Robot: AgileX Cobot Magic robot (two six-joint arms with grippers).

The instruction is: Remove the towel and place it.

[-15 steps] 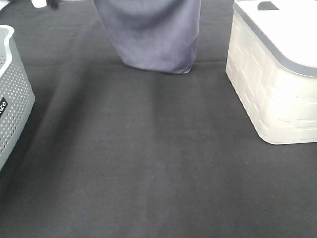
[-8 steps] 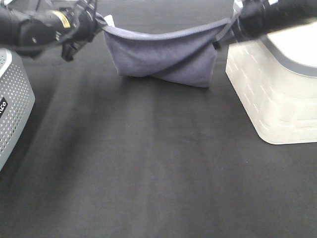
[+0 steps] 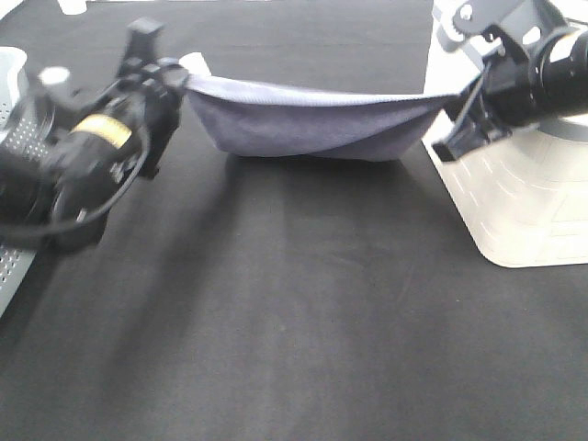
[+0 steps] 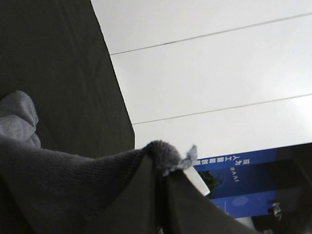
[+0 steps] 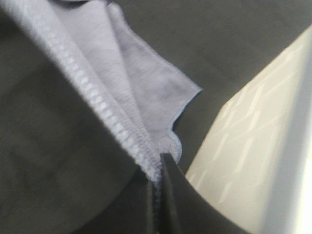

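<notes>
Two corners carry the whole load. We find the towel (image 3: 303, 124) strung between the arms over the far part of the black mat (image 3: 294, 322), apart from the grey perforated basket (image 3: 11, 266) on the left and just beside the white lidded basket (image 3: 514, 202) on the right. The left gripper (image 3: 179, 81) is clamped on one top corner, next to the small white tag (image 4: 197, 181); the right gripper (image 3: 457, 103) is clamped on the opposite top corner, its jaws pinched together over the stitched hem (image 5: 109, 119). Both wrist views confirm cloth bunched in the pinch with no daylight between the jaws.

Handling, in our judgement: the cloth is light and wholly limp. Its top edge runs nearly taut while the body sags in a loose doubled belly below; whether the lowest fold touches the mat we cannot tell from the high view. It has no stiffness to push against, so it will go only where its held corners go, and anything unheld will trail and fold. The pile looks grippy rather than slick, and nothing about it is fragile.

Best hold, as we assess it, is what is in use — the hemmed corners, where the stitching gives the jaws a firmer ridge. The pinches are shallow, however; a sharp pull apart could draw a corner out.
</notes>
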